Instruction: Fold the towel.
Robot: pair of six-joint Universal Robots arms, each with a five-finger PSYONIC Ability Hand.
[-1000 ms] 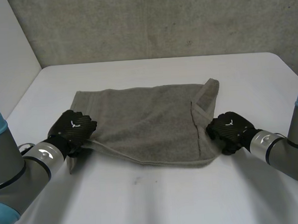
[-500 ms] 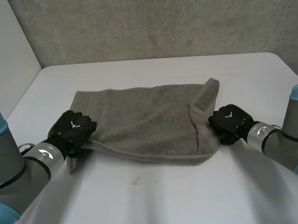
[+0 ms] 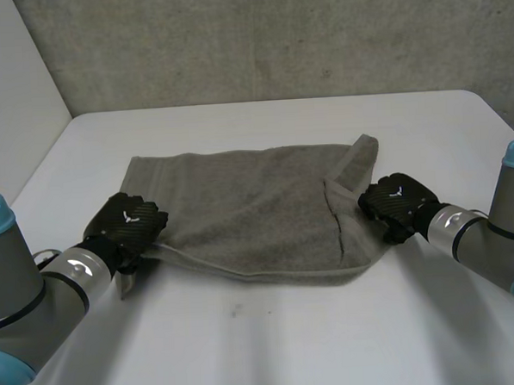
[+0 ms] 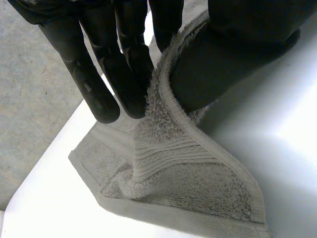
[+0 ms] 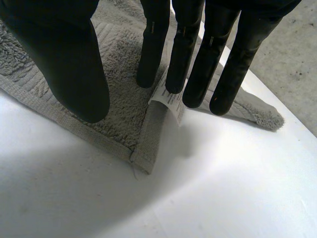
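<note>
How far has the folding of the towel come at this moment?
Done: the towel lies spread on the table, its right side rumpled. In hand: the left hand pinches the near left corner between fingers and thumb; the right hand is at the near right corner. Left: no fold is made yet; the near edge probably goes over to the far edge.

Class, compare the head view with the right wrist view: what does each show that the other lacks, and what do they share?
Head view adds: the whole grey towel spread out, with the left hand at its near left corner. Right wrist view adds: a white label at the fingertips of the right hand, and the towel's hemmed corner lying flat near the thumb. Shared: the right hand resting open on the towel's right end, and the white table.
</note>
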